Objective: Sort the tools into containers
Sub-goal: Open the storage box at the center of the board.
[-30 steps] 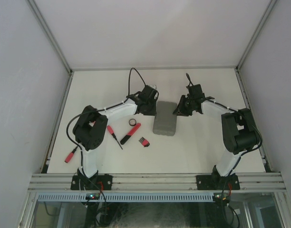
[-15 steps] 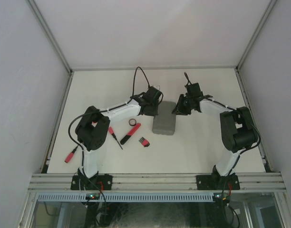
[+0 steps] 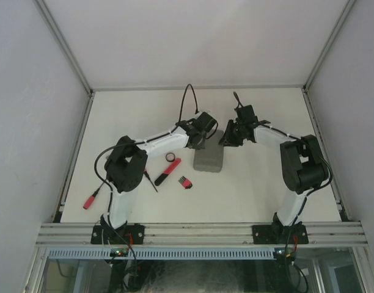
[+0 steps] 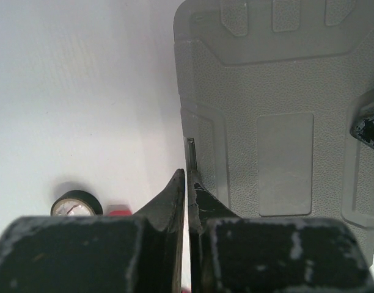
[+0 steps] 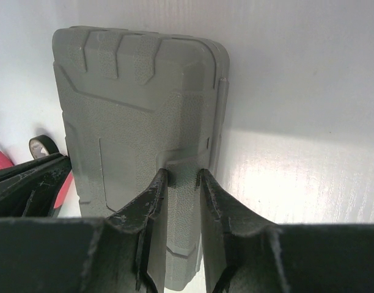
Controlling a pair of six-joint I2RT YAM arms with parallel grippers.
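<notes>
The grey case [image 3: 210,160] lies closed in the middle of the table. My left gripper [image 3: 199,141] sits at its left edge; in the left wrist view its jaws [image 4: 187,174] are shut, with nothing showing between them, the tips against the side of the case [image 4: 285,122]. My right gripper [image 3: 227,139] is at the case's right edge, and its jaws [image 5: 182,173] clasp the raised latch tab [image 5: 186,160] of the case [image 5: 132,104]. Left of the case lie a black ring [image 3: 171,157], a red-black tool [image 3: 167,171], a hex key set [image 3: 185,181] and a thin screwdriver [image 3: 147,174].
A red-handled screwdriver lies far left near the table's front edge. Metal frame rails and grey walls border the table. The black ring [image 4: 76,203] and a red tip [image 4: 118,210] show beside my left fingers.
My left arm has swung right to the case's left edge and its jaws have closed. The right gripper has edged slightly left at the case, and the case has shifted a little.
</notes>
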